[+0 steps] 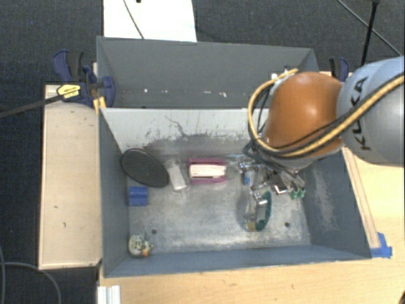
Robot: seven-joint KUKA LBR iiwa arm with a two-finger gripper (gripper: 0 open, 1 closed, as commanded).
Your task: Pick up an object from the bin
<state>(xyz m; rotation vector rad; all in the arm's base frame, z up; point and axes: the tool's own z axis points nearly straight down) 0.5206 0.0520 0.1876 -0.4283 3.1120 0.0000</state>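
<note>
Grey metal bin [190, 223], floor sparsely stocked. Hand [255, 211], opening not discernible, stands near the right wall directly over a small green curved object [267, 206]. Object's long axis runs far wall to near wall.

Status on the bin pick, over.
Gripper low over right part of bin floor, at a small green object. Grasp not confirmed. Pink-and-white box lies toward the middle, apart from it.
</note>
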